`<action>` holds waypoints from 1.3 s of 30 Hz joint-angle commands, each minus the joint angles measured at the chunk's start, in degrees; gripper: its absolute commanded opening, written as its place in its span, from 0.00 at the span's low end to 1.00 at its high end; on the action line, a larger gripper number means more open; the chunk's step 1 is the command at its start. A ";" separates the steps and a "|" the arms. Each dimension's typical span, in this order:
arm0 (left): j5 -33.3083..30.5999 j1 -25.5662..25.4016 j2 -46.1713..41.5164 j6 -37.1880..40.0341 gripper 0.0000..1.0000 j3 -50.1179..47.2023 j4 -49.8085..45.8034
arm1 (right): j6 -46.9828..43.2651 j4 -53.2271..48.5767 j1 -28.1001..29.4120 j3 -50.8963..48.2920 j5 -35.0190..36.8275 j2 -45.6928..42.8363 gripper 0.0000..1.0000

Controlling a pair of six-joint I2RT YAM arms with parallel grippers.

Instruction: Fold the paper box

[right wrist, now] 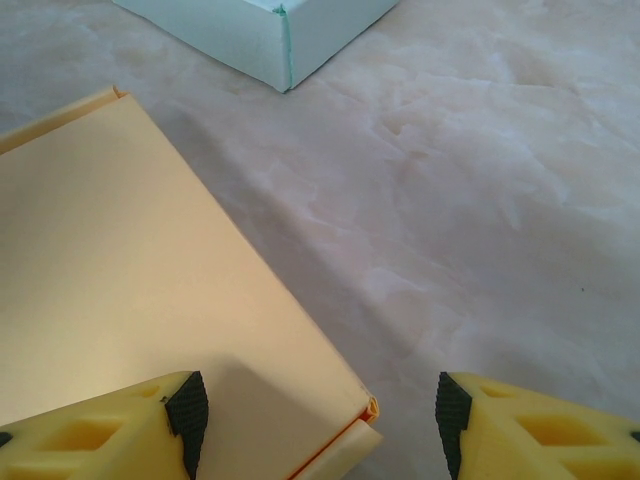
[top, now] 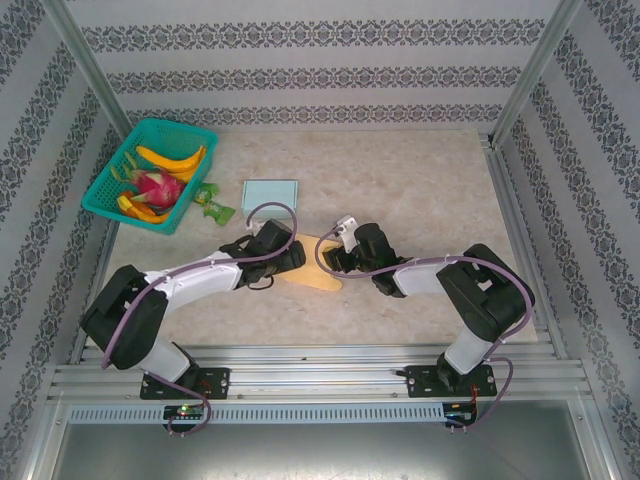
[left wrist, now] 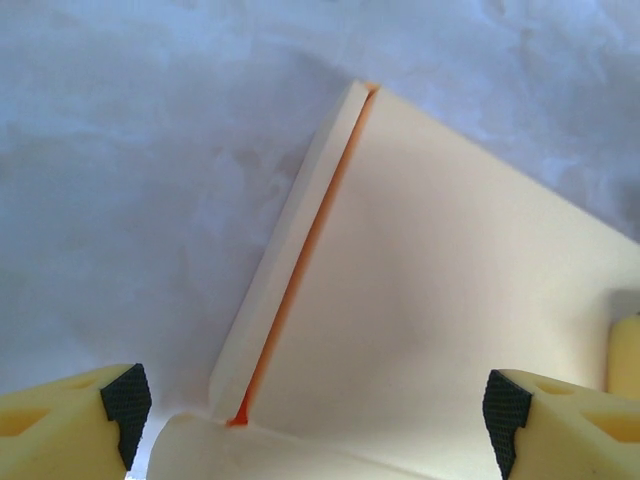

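Both stood open and empty: left gripper [left wrist: 315, 403] over the left side of the paper box [top: 318, 280], right gripper [right wrist: 320, 412] astride its right corner.

Marbled beige table [top: 430, 190], four things lying on it.
Teal basket [top: 178, 125] at the far left corner, sitting at an angle. Green packet [top: 212, 203] just beside the basket's right side, on the tabletop. Pale blue box [top: 270, 192], folded and flat-topped, right of the packet and apart from it, around the middle. Yellow paper box [top: 315, 272] nearer than the blue one, lying mostly flat with one narrow side flap raised. Right half of the tabletop bare.
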 commanded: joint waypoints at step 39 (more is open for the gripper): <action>1.00 0.65 9.79 -3.43 0.79 -5.49 7.62 | 4.06 -10.81 2.38 -2.32 4.39 -11.39 0.64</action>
